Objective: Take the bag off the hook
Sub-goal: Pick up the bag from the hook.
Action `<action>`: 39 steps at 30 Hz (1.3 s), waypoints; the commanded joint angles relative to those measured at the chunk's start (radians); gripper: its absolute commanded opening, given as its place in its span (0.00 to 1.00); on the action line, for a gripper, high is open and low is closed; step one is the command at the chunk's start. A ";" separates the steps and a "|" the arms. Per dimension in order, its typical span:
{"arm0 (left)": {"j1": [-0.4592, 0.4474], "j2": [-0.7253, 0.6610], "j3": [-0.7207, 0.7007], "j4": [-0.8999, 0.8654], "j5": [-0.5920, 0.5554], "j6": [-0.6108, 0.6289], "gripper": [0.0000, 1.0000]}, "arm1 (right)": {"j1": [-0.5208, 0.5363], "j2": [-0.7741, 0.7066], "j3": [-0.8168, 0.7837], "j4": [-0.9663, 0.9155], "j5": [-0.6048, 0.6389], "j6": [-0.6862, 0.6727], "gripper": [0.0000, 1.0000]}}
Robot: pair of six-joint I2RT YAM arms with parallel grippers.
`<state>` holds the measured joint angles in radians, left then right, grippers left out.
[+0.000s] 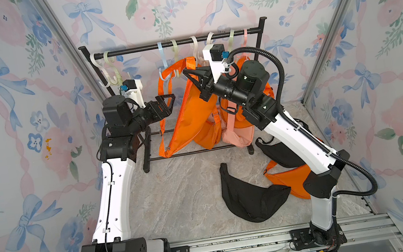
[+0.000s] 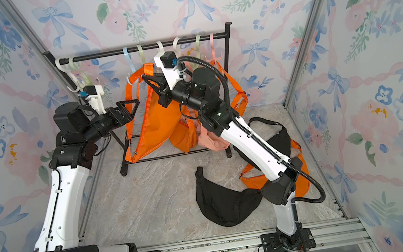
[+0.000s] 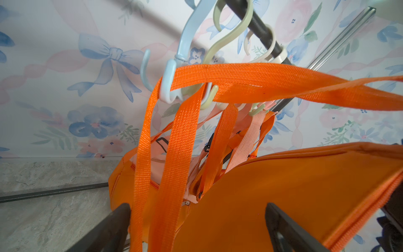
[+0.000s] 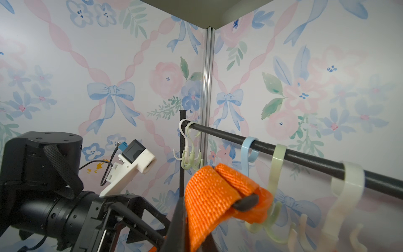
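**Item:** orange fabric shoulder bag with orange webbing strap.

**Location:** hangs below the middle of the black metal rail, body sagging toward the rack's foot.

**Attachment:** the strap is looped over the upturned prong of the pale blue plastic S-hook hung on the rail. It also crosses the prong of the pale green plastic hook just beside it. Not yet free.

**Right gripper**: pressed together on a fold of the strap, just under the rail, beside the blue hook.

**Left gripper**: spread wide and empty, lower under the rail and toward its left end, facing the bag's side. Contact with the bag cannot be told.

**Handling note (judgement):**
- Keep the pinch firm.
- Raise the strap until it tops the blue prong's tip, then draw it out on the hook's open side.
- Pulling sideways first would likely drag the hook along the rail or snag the green prong.
- The idle gripper could take the bag's weight.

**Neighbours:**
- Salmon-pink fabric bag, hung under the rail's right part.
- Black fabric bags and a second orange bag, lying on the marble-pattern tabletop in front of the rail.
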<state>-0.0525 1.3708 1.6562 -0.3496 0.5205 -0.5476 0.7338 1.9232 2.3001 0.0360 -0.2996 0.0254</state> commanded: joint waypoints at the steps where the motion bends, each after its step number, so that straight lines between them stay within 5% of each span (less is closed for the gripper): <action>1: -0.006 0.039 -0.035 0.016 -0.029 -0.006 0.98 | -0.007 -0.053 -0.013 0.055 0.007 0.016 0.00; 8: -0.010 0.137 0.018 0.015 -0.057 -0.015 0.89 | -0.009 -0.069 -0.036 0.061 0.005 0.015 0.00; 12: -0.020 0.151 0.088 0.016 -0.070 -0.011 0.40 | -0.009 -0.074 -0.047 0.066 0.005 0.016 0.00; 15: -0.020 0.147 0.143 0.014 -0.104 -0.001 0.22 | -0.008 -0.073 -0.048 0.066 0.001 0.021 0.00; 30: 0.041 0.356 0.560 -0.043 -0.159 -0.056 0.12 | 0.014 -0.036 -0.033 0.070 -0.023 0.041 0.00; 39: 0.066 0.343 0.691 -0.042 -0.239 0.002 0.13 | 0.020 0.020 0.035 0.001 -0.018 0.017 0.00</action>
<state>-0.0090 1.7512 2.2845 -0.4198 0.3279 -0.5777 0.7433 1.9118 2.2852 0.0566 -0.3077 0.0441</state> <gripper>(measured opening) 0.132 0.065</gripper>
